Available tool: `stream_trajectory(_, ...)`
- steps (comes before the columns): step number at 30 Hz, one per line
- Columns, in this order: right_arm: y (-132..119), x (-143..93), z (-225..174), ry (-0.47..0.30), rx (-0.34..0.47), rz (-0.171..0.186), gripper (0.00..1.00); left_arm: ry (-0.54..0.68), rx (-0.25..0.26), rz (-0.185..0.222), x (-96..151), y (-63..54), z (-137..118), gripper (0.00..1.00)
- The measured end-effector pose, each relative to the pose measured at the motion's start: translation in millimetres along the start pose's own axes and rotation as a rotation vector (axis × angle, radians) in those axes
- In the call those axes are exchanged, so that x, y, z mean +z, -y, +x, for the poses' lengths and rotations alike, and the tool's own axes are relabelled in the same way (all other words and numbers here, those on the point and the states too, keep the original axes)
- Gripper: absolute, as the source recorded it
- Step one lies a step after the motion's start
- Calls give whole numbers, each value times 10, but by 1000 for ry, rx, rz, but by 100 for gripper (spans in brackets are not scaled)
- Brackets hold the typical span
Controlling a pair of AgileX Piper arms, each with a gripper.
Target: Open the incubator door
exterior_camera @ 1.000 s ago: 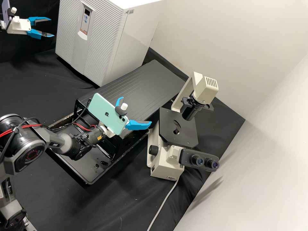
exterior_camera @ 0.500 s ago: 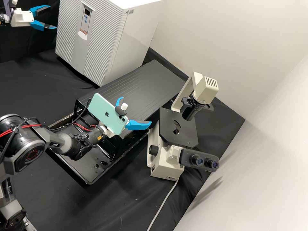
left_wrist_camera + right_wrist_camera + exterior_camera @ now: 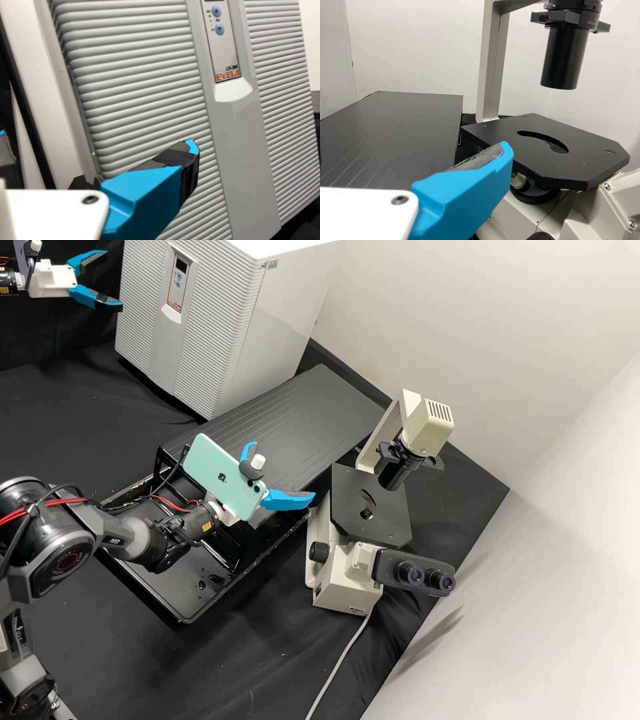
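1. Site: black cloth covers the bench, with a pale wall behind the incubator. All positions below are taken from the incubator.
2. Task item: the door is its ribbed front face and, as far as I can judge, closed. Opening is outstanding.
3. Left gripper: released, fingers spread, nothing held, close by the incubator's front. I cannot confirm contact. Principal hazard: a poor approach angle would let a fingertip skid over the ribs instead of catching the door edge.
4. Closing too early, short of that edge, would pinch air. Pushing too hard before a hold is made could shove the incubator rather than free the door.
5. Buttons sit on the incubator's front panel. If I drift sideways, a finger could press one and alter a setting.
6. Once free, the door could swing into my wrist if I pull straight instead of following its arc. I cannot tell how stiff the hinge is.
7. Right gripper: also spread and holding nothing, well apart from the incubator, near the microscope. A stray command there could knock the microscope or catch the phone on its wrist against the black shelf beside the incubator. Recommendation: leave that arm idle.
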State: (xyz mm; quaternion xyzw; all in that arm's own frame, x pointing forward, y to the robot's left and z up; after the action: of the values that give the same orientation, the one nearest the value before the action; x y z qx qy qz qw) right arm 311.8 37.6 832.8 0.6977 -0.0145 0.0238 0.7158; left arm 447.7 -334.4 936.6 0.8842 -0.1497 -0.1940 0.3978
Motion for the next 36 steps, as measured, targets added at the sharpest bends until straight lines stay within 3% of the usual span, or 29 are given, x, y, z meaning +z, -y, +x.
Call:
stream_trajectory(19,0,0,0,0,0,0,100,79,36,31,121,-56,328,100)
stream_trajectory(30,0,0,0,0,0,0,100,84,42,14,41,40,389,100)
stream_trajectory(36,0,0,0,0,0,0,100,91,30,-20,32,177,429,100)
